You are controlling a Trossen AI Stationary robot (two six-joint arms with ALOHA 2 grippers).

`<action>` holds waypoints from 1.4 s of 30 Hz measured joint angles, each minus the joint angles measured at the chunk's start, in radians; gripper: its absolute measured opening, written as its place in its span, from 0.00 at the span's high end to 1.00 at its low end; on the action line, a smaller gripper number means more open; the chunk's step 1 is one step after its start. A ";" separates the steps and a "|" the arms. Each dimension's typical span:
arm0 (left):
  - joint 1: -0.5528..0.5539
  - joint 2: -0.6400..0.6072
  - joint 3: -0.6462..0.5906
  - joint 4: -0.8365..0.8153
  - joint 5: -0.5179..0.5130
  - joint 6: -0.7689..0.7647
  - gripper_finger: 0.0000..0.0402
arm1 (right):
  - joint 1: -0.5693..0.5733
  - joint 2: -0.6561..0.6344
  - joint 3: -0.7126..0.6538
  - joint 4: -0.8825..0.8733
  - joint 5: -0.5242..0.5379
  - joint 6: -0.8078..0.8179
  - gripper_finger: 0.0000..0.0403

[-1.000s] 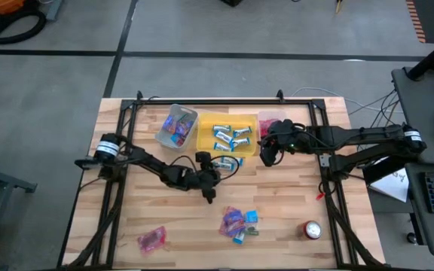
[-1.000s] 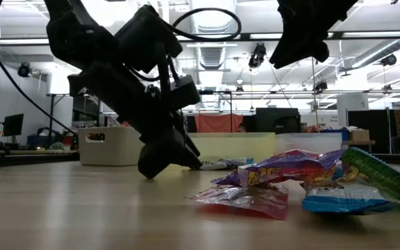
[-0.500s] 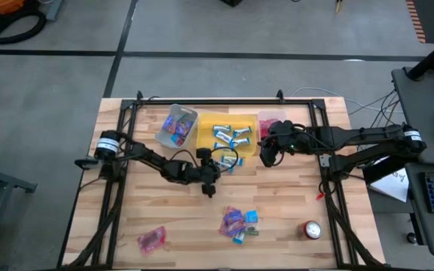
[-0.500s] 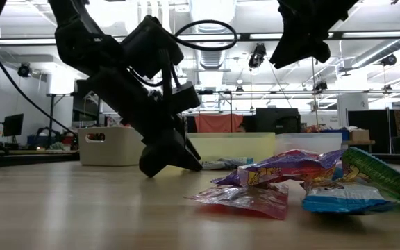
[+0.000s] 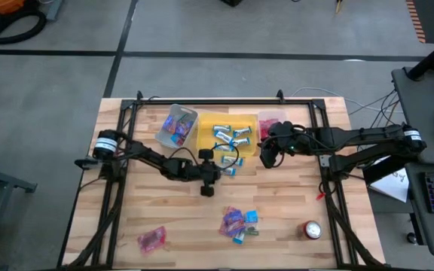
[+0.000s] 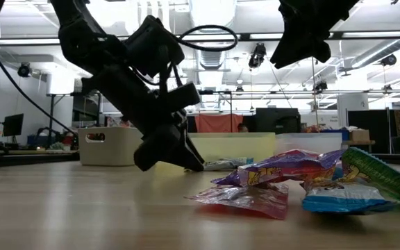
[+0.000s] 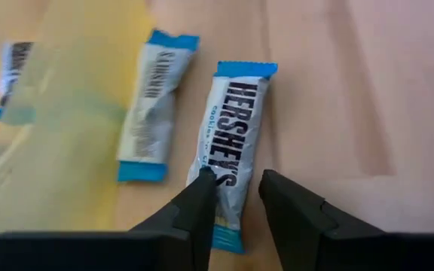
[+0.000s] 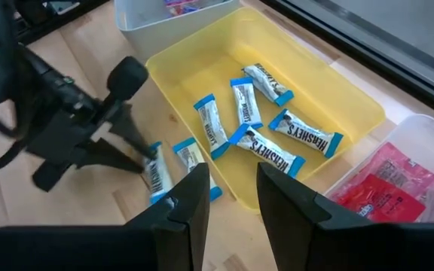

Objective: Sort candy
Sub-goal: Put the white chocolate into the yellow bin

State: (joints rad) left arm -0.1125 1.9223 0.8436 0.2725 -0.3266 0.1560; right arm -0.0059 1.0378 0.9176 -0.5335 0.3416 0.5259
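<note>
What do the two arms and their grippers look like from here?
Both arms are dark, slim and jointed. The left arm has a pale band near its base and a black cable looping over its wrist. The right arm carries a similar pale band. The left gripper and the right gripper have plain dark, tapered fingers.

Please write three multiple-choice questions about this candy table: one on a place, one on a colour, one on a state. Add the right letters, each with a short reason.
1. Where is the Hershey's bar? A on the table beside the yellow bin; B inside that bin; C on the floor.
2. The bin holding blue-and-white bars is: A green; B black; C yellow.
3. The left fingers are: A shut, empty; B astride the bar; C lifting it high.
Key: A, wood shows under it; C, its walls are yellow; B, one finger stands on each side.
</note>
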 joint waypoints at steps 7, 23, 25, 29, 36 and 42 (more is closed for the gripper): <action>-0.034 -0.064 -0.006 -0.037 0.078 0.032 0.80 | 0.000 0.000 -0.001 0.000 0.000 0.000 0.74; -0.033 -0.074 -0.005 -0.002 0.239 0.057 0.63 | 0.000 0.000 -0.002 0.000 0.000 -0.001 0.74; -0.033 -0.074 -0.004 0.005 0.239 0.066 0.62 | 0.000 0.000 -0.002 0.001 0.000 -0.001 0.74; -0.031 -0.074 -0.003 0.030 0.238 0.068 0.62 | 0.000 0.000 -0.002 0.001 0.000 -0.001 0.74; -0.027 -0.019 -0.002 0.089 0.265 0.058 0.62 | 0.000 0.000 -0.006 0.023 0.000 -0.001 0.74; -0.018 0.028 0.001 0.126 0.228 0.014 0.62 | 0.004 0.000 -0.011 0.029 0.000 -0.001 0.74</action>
State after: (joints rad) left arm -0.1303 1.9506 0.8448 0.3982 -0.0982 0.1698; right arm -0.0021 1.0382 0.9070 -0.5045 0.3415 0.5251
